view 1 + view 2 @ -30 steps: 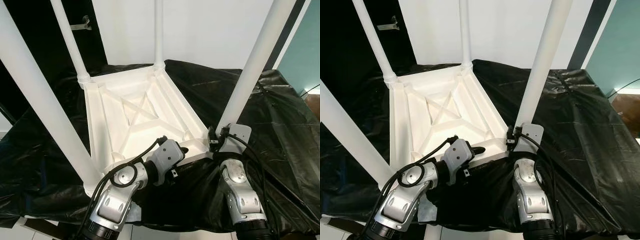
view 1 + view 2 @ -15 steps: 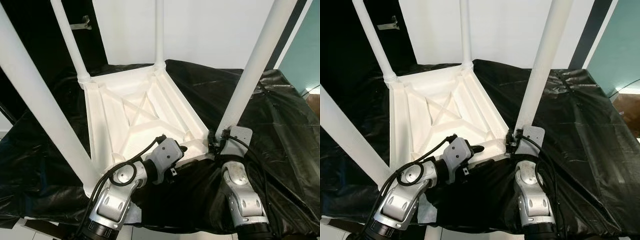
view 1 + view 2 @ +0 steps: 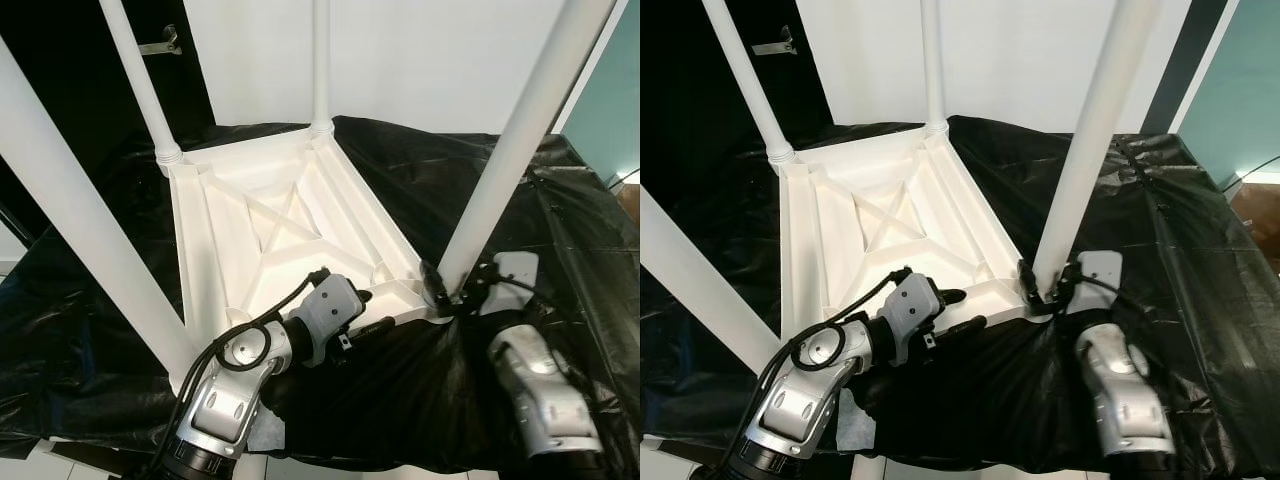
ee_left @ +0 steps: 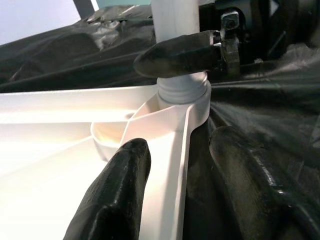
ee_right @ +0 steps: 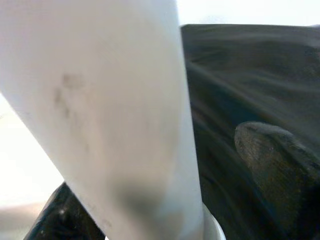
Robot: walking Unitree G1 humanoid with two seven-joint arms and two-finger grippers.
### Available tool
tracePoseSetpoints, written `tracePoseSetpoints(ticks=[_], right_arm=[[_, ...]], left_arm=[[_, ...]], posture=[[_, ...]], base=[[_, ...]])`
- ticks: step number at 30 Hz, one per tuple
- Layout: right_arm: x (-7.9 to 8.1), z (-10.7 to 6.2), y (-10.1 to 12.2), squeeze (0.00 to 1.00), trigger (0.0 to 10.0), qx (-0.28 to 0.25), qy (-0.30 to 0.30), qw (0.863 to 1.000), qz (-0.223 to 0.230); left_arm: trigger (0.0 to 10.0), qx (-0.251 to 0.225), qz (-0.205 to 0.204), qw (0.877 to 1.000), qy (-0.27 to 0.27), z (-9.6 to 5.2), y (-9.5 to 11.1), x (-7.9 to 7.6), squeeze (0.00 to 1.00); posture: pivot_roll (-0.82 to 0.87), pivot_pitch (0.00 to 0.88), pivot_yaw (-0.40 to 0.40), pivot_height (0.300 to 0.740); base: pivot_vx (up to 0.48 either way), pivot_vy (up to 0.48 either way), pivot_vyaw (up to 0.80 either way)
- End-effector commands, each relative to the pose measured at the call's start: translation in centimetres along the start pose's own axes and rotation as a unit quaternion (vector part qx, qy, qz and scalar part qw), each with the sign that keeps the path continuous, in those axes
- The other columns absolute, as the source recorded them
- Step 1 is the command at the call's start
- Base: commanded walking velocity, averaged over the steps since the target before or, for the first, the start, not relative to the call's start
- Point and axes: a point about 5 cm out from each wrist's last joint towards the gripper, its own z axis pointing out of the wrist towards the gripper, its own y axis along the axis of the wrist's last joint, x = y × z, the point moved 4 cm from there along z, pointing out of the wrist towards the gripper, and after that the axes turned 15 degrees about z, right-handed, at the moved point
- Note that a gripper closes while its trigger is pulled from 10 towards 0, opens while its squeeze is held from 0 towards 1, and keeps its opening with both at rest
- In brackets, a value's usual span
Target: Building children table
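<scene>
The white plastic kids' table (image 3: 270,225) is lying upside down on a surface covered in black plastic sheeting (image 3: 560,220), all four legs sticking up. The left gripper (image 3: 372,312) straddles the near edge of the tabletop frame — one finger (image 4: 117,195) inside the rim, the other outside on the sheeting, so it's open around that rim. The right gripper (image 3: 1045,290) is around the base of the near right leg (image 3: 510,160), right at the corner socket (image 4: 182,92); in the right wrist view the leg sits between the two black fingers (image 5: 272,160), so it's open around the leg. White wall (image 3: 430,60) behind.
</scene>
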Motion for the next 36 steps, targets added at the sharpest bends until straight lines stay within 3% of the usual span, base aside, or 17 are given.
tracePoseSetpoints(ticks=[1,6,8,10,11,12,21,30,31,36], right_arm=[[0.3,0.5,0.1,0.0,10.0,0.016,0.062,0.998,-0.012],[0.6,1.1,0.0,0.0,10.0,0.037,0.103,0.994,-0.016],[1.2,2.0,-0.4,0.0,10.0,0.066,0.148,0.986,-0.043],[1.2,2.0,-0.4,0.0,10.0,0.066,0.148,0.986,-0.043],[1.6,2.5,-0.8,0.0,6.6,0.082,0.169,0.981,-0.055],[2.1,2.9,-1.2,0.0,0.0,0.099,0.195,0.974,-0.068],[2.1,2.9,-1.5,0.0,0.0,0.112,0.224,0.964,-0.087],[1.1,2.6,-1.4,0.0,0.0,0.09,0.198,0.974,-0.063],[1.1,2.4,-1.5,0.0,10.0,0.085,0.182,0.977,-0.065],[0.8,2.0,-2.1,0.0,10.0,0.08,0.117,0.987,-0.07]], left_arm=[[10.0,0.011,0.001,0.999,0.034,0.2,-0.2,0.7,0.0],[10.0,0.01,0.002,0.999,0.035,0.3,-0.2,0.8,0.0],[10.0,0.01,0.004,0.999,0.037,0.3,-0.2,1.0,0.0],[10.0,0.01,0.004,0.999,0.037,0.3,-0.2,1.0,0.0],[10.0,0.01,0.005,0.999,0.039,0.3,-0.2,1.1,0.0],[10.0,0.01,0.006,0.999,0.042,0.3,-0.2,1.3,0.0],[10.0,0.015,0.008,0.999,0.051,0.1,-0.3,1.6,0.0],[10.0,0.014,0.013,0.999,0.043,0.0,-0.4,1.4,0.0],[10.0,0.014,0.014,0.999,0.044,0.0,-0.3,1.6,0.0],[10.0,0.015,0.014,0.999,0.05,0.0,-0.2,1.8,0.0]], posture=[[-0.07,0.0,0.012,0.74],[-0.06,0.0,0.011,0.74],[-0.06,0.0,0.008,0.74],[-0.06,0.0,0.008,0.74],[-0.05,0.0,0.005,0.74],[-0.04,0.0,0.0,0.74],[-0.04,0.0,-0.007,0.74],[-0.01,0.0,0.004,0.74],[-0.01,0.0,-0.002,0.74],[-0.01,0.0,-0.009,0.74]], base=[[0.0,0.0,0.0],[0.0,0.0,0.0],[0.0,0.0,0.0],[0.0,0.0,0.0],[0.0,0.0,0.0],[0.0,0.0,0.0],[0.0,0.0,0.0],[0.0,0.0,0.0],[0.0,0.0,0.0],[0.0,0.0,0.0]])
